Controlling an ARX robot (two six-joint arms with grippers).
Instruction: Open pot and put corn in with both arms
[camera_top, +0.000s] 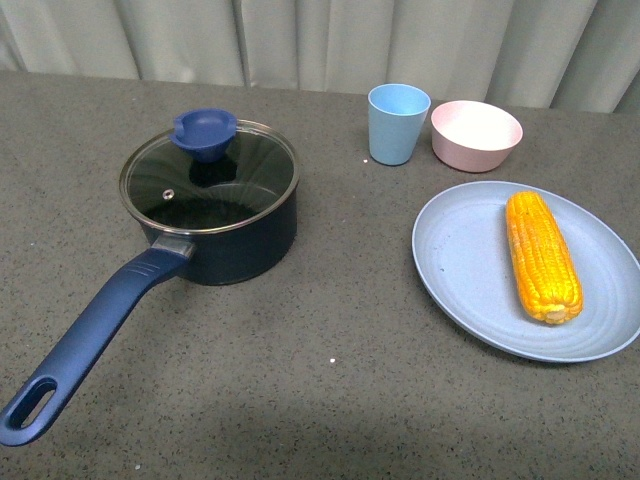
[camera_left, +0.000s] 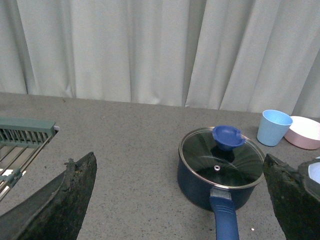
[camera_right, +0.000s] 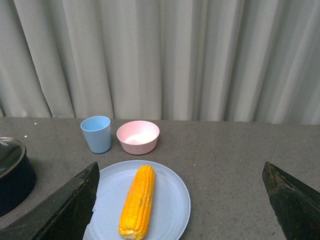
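Pot (camera_top: 215, 235), corn (camera_top: 543, 258), plate (camera_top: 460, 270), cup (camera_top: 397, 125), bowl (camera_top: 476, 135): one each, corn at pot's three o'clock; rack (camera_left: 20, 132) shows only in left wrist view; left end effector (camera_left: 179, 156), right end effector (camera_right: 180, 165) gape wide, empty

Tally on the table (camera_top: 330, 340) was: navy pot (camera_top: 240, 250), 1, with 1 long handle (camera_top: 95, 345); glass lid (camera_top: 215, 190), 1, with 1 blue knob (camera_top: 205, 132); corn cob (camera_top: 542, 256), 1; pale blue plate (camera_top: 460, 260), 1; blue cup (camera_top: 397, 123), 1; pink bowl (camera_top: 476, 135), 1. One wire rack (camera_left: 25, 132) was logged, seen in the left wrist view only. Left fingers (camera_left: 70, 195) numbered 2; right fingers (camera_right: 67, 210) numbered 2.
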